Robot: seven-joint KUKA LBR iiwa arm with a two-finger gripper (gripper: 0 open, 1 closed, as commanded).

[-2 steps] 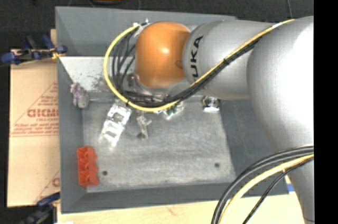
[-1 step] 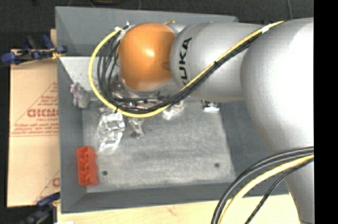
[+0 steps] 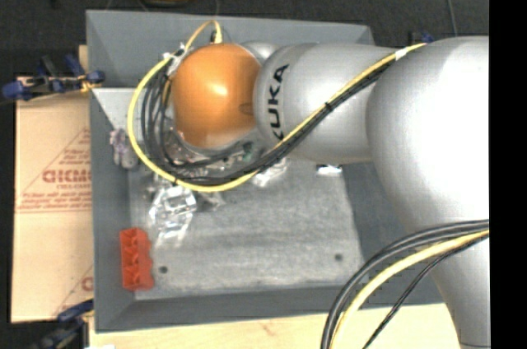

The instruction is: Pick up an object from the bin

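Part of my gripper's dark body point(image 3: 204, 159) shows low in the left half of the bin, just under the arm's wrist. A clear, crinkled plastic piece point(image 3: 171, 211) lies directly below it in the view, close to it or touching it; I cannot tell which. A red plastic block point(image 3: 136, 258) with a row of holes lies near the bin's front left corner, apart from the gripper. A small pale, see-through thing point(image 3: 122, 148) rests against the left wall.
The arm and its orange wrist cover span the bin from the right and hide its back half. Another clear bit point(image 3: 268, 173) and a small white scrap point(image 3: 329, 169) peek out under the arm. Bare grey floor lies front and right.
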